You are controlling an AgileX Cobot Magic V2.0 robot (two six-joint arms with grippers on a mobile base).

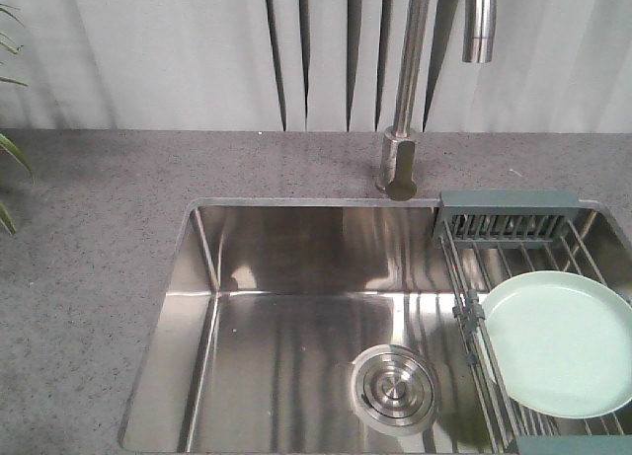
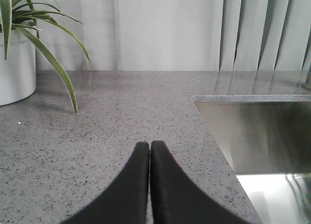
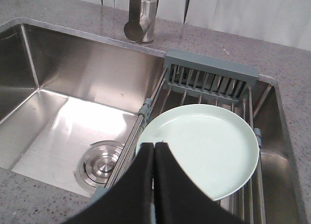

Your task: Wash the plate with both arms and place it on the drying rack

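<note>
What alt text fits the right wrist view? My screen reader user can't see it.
A pale green plate lies flat on a wire drying rack over the right side of a steel sink, the shut right gripper in front of its near edge. The round drain sits lower left; the faucet stands behind.
</note>
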